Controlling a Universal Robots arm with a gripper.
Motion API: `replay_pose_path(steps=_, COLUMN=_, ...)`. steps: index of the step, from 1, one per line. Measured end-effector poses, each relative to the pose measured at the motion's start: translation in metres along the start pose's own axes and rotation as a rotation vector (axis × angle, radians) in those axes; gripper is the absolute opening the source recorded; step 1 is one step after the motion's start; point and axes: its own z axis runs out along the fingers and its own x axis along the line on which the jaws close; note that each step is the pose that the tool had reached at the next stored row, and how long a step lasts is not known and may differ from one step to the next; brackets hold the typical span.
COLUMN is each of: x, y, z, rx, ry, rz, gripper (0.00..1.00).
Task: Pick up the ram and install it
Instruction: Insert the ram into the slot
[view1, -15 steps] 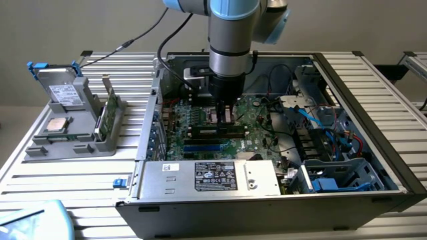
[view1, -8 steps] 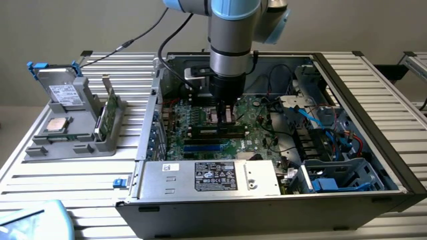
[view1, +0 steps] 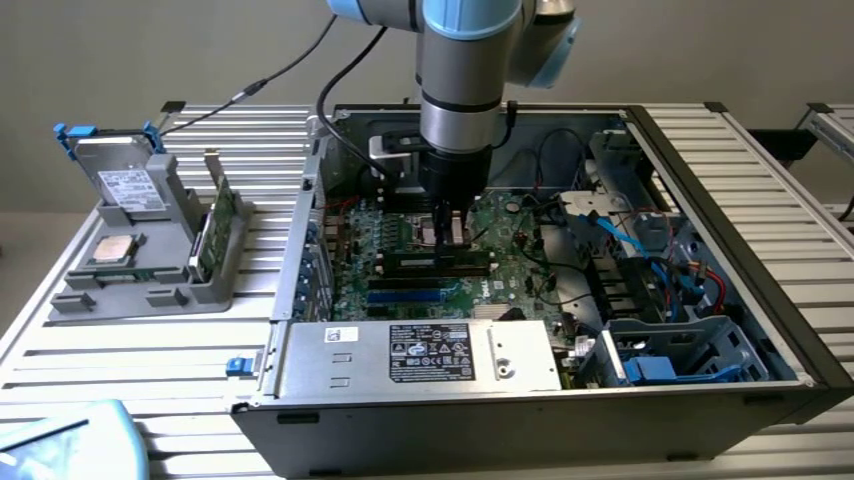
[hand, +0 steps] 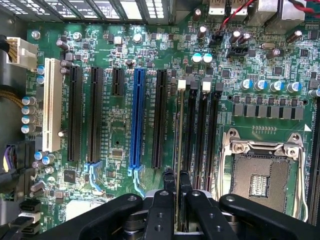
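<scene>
Hand (hand: 176, 192) clenched on thin green ram (hand: 179, 130) — edge-on, over ridged black motherboard slots (hand: 200, 135)

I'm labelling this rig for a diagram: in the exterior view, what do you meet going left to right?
Grey parts tray → green card standing in it → motherboard → tool over the memory slots → blue cables → case wall.
</scene>
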Motion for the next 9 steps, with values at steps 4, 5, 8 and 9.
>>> replay_pose_path(steps=4, x=-0.0002, y=-0.0003, z=0.0000, rx=-0.0002, ry=-0.0001, rz=0.000, gripper=0.15)
replay_pose_path(steps=5, x=-0.0003, y=-0.0004, z=0.0000, rx=-0.0003, ry=-0.0001, rz=0.000, gripper=0.15)
replay_pose_path(steps=8, x=-0.0008, y=-0.0007, z=0.0000, rx=-0.0002, ry=-0.0003, rz=0.000, gripper=0.15)
replay_pose_path(steps=9, x=-0.0008, y=-0.0007, z=0.0000, rx=-0.0002, ry=-0.0003, rz=0.000, gripper=0.15)
